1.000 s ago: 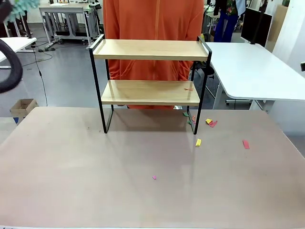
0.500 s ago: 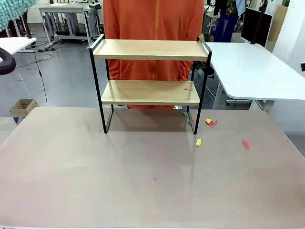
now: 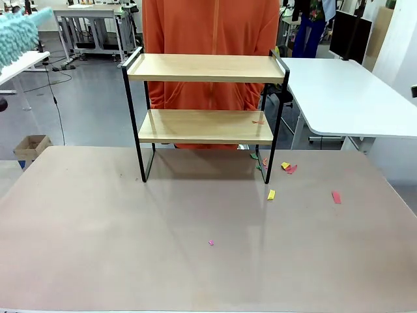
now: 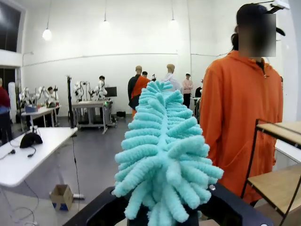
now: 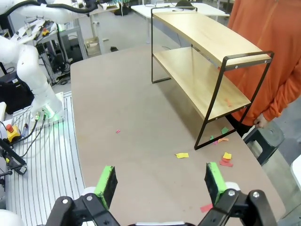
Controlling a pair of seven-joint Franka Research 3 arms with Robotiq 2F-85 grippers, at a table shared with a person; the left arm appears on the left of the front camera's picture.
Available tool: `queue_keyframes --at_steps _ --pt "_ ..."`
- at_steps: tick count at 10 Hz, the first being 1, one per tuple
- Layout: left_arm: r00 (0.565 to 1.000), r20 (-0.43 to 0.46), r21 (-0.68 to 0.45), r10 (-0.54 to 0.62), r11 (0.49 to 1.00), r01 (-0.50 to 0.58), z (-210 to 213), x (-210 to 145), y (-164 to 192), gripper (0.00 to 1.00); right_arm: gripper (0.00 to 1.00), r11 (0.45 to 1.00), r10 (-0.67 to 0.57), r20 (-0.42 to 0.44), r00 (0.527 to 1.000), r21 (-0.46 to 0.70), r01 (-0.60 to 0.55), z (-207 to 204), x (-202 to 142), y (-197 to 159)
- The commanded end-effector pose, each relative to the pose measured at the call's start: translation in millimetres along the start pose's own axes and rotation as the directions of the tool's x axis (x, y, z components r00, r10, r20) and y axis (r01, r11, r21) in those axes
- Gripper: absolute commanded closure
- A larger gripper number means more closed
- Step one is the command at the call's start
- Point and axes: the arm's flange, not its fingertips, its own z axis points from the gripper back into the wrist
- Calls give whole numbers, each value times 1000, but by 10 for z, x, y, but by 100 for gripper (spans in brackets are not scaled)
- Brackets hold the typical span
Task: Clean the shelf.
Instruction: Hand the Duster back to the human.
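Left hand [image 4: 162,219] raised well above and left of the brown table [image 3: 130,235], clenched on the base of a fluffy turquoise chenille duster [image 4: 164,160] standing upright from between its black fingers; duster's tip also visible at the upper left edge in the front view [image 3: 19,32]. Right hand [image 5: 160,181] held high over the near right side of the table, tilted down toward it, released, green pads [image 5: 107,181] wide apart and gripping nothing. Small two-tier shelf of light wood boards in a thin black metal frame [image 3: 205,98] upright at the far middle of the table, right before a person in an orange top [image 3: 208,26]. Small red scrap [image 3: 258,121] on the lower board near its right end; yellow, red and pink paper scraps [image 3: 271,194] scattered on the table just right of the shelf's right legs.
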Motion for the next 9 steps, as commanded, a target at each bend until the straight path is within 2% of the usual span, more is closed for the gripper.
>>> queue_keyframes --at_steps 1,3,6,7,9 --pt "1000 1 -5 24 1000 -24 583 -981 -587 82 0 1000 13 26 1000 0 -13 -2 18 -9" --pt "998 -43 -27 42 999 -43 593 -1276 -719 82 0 1000 13 26 1000 0 -13 -2 18 -9" --pt "995 -38 -40 94 995 -95 654 -1492 -861 82 0 1000 13 26 1000 0 -13 -2 18 -9" --pt "990 -105 -40 93 994 -97 -188 -939 67 82 0 1000 13 26 1000 0 -13 -2 18 -9" --pt "990 -105 -40 93 994 -97 -188 -939 67 82 0 1000 13 26 1000 0 -13 -2 18 -9"
